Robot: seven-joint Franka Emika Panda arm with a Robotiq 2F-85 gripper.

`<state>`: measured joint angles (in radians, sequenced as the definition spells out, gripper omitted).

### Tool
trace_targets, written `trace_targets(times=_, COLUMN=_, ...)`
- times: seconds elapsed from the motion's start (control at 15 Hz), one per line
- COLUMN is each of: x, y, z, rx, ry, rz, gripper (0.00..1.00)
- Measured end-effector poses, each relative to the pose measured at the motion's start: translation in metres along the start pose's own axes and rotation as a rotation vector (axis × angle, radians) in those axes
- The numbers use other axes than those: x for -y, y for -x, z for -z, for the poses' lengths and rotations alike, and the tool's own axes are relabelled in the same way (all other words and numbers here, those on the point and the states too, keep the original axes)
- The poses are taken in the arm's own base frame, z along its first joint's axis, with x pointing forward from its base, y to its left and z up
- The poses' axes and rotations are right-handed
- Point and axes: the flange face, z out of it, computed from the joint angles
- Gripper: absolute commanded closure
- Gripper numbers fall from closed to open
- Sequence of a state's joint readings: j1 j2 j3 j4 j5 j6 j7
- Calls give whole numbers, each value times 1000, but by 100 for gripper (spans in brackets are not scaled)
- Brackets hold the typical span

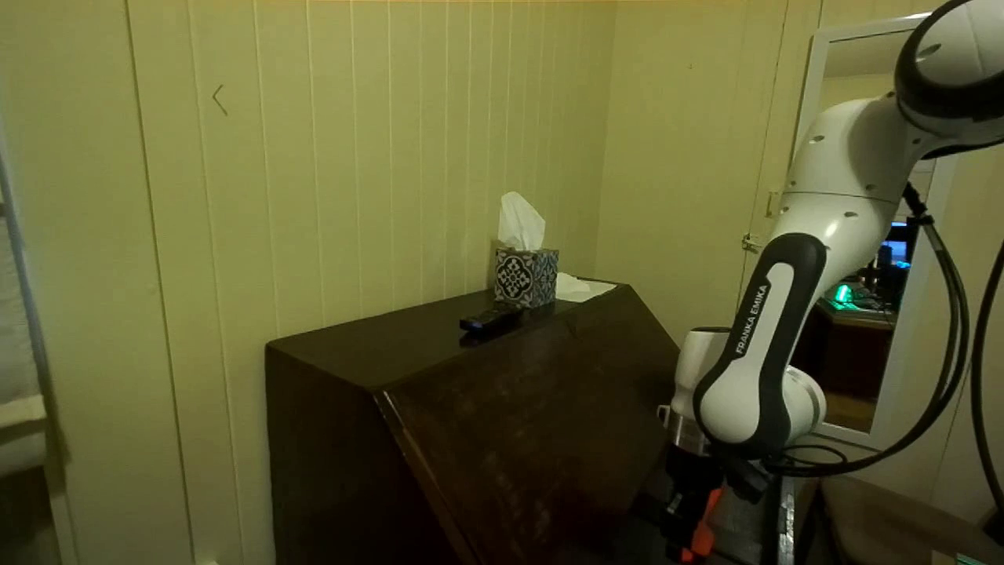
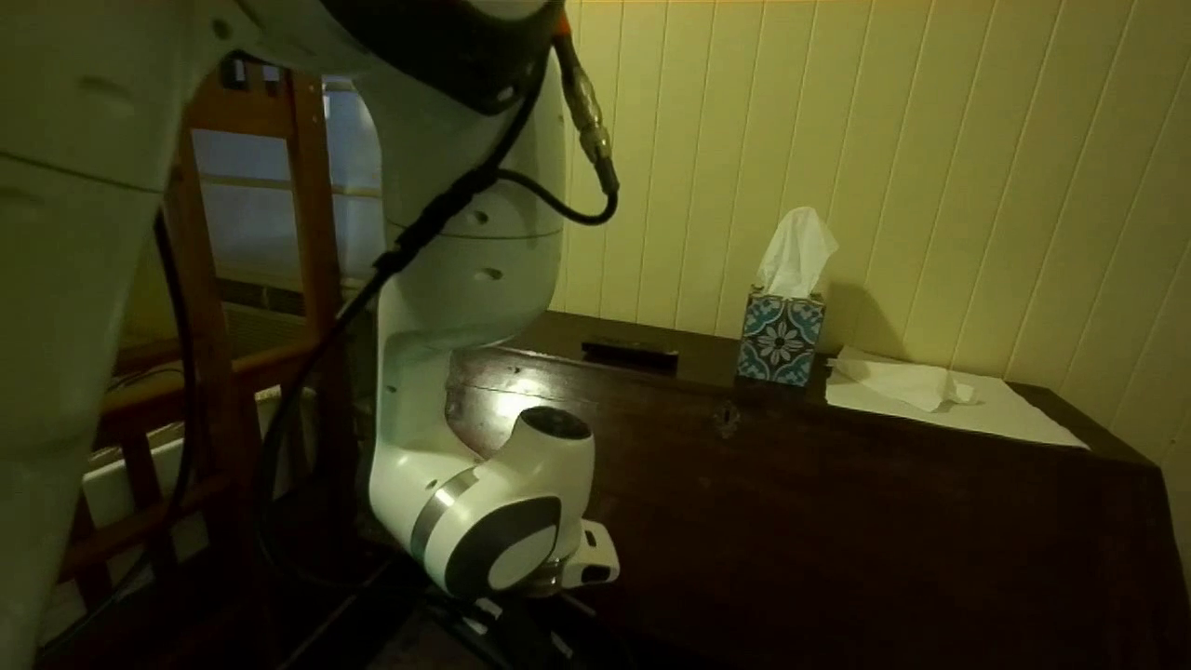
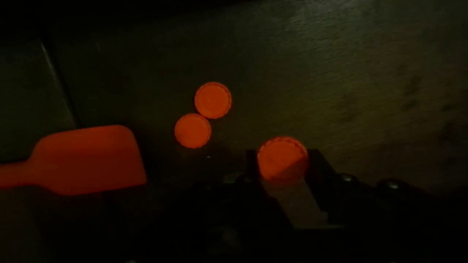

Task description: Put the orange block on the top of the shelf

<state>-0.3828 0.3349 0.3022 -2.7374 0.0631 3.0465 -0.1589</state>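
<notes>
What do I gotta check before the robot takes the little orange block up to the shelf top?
1. Gripper shut on the orange block: ok, looks pinched from both sides.
2. Block off the surface below: cannot tell.
3. Two other round orange pieces apart from the block: ok.
4. Orange spatula apart from the block: ok.
5. Gripper up at the top of the shelf: not ok, it hangs lower.
6. Nothing up there to bump: not ok, the tissue box and black remote are there.

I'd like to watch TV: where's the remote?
In both exterior views, the remote lies on top of the cabinet, left of the tissue box.
</notes>
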Motion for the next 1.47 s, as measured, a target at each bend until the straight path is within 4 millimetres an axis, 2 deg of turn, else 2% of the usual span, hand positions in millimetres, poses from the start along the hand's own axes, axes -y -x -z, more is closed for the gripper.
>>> trace_targets(times=0.2, x=4, y=-9, z=33, rx=-21, ry=-32, rz=-59, gripper=87)
trace_targets(times=0.47, x=9, y=-21, z=90, rx=-56, ry=-84, rz=-127, gripper=87)
trace_targets(times=0.67, x=15, y=-29, z=143, rx=-85, ry=-98, rz=-140, gripper=87)
trace_targets(times=0.8, x=17, y=-32, z=188, rx=-125, ry=-106, rz=-136, gripper=87)
trace_targets(times=0.87, x=17, y=-33, z=213, rx=-161, ry=-95, rz=-123, gripper=62)
trace_targets(times=1.0, x=15, y=-33, z=261, rx=-247, ry=-50, rz=-73, gripper=62)
trace_targets(times=1.07, x=15, y=-30, z=275, rx=-270, ry=-45, rz=-63, gripper=62)
trace_targets(times=1.13, x=15, y=-28, z=282, rx=-280, ry=-42, rz=-59, gripper=62)
trace_targets(times=1.27, x=16, y=-27, z=282, rx=-281, ry=-40, rz=-55, gripper=62)
trace_targets(times=1.33, x=16, y=-26, z=281, rx=-278, ry=-40, rz=-55, gripper=87)
trace_targets(times=1.47, x=16, y=-26, z=280, rx=-274, ry=-40, rz=-51, gripper=87)
